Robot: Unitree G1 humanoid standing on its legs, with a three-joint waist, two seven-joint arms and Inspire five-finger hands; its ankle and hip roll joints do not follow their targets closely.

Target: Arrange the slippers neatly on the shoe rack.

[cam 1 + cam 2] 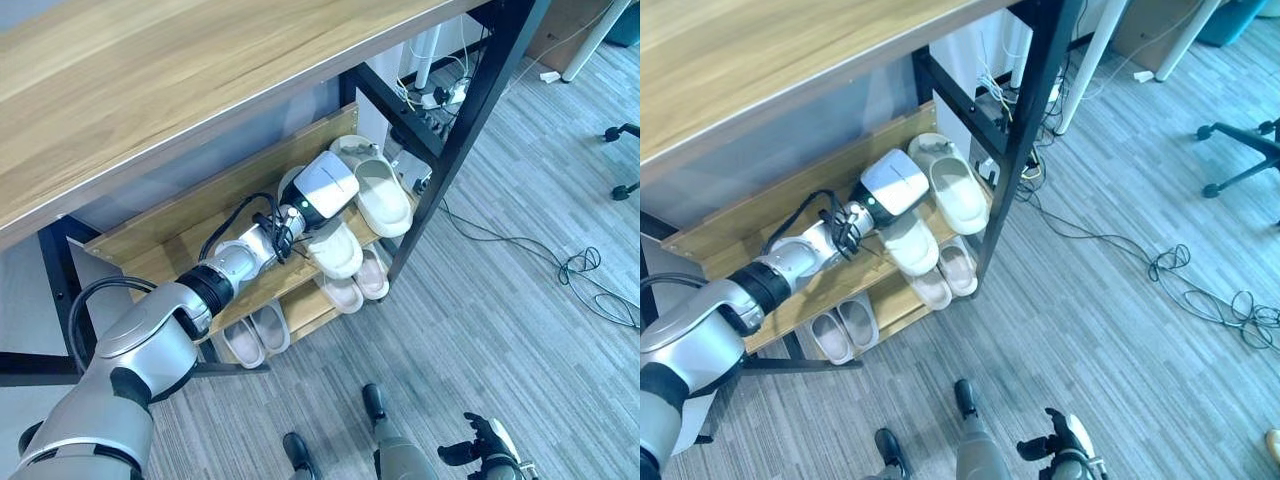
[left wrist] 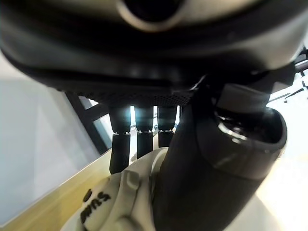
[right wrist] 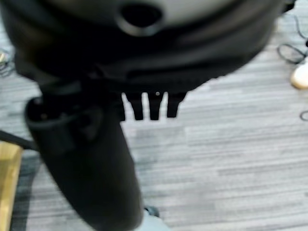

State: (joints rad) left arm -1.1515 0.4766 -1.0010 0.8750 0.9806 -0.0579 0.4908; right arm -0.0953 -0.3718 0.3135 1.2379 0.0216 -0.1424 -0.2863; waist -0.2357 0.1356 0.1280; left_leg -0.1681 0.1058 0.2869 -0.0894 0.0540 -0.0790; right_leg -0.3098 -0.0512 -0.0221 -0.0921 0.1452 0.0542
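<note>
My left hand (image 1: 322, 195) reaches under the table onto the top shelf of the wooden shoe rack (image 1: 165, 240). It rests over a cream slipper (image 1: 337, 252) whose heel hangs past the shelf's front edge. In the left wrist view its fingers (image 2: 137, 137) go down behind the slipper's upper (image 2: 122, 202) and the thumb (image 2: 211, 168) presses the near side, pinching it. A second cream slipper (image 1: 384, 196) lies just to the right. My right hand (image 1: 487, 446) hangs low over the carpet, relaxed and holding nothing.
The lower shelf holds a beige pair (image 1: 357, 284) and a grey pair (image 1: 256, 336). The wooden table top (image 1: 150, 80) overhangs the rack, and its black leg (image 1: 455, 140) stands at the rack's right end. Cables (image 1: 590, 275) and a chair base (image 1: 625, 135) lie on the carpet.
</note>
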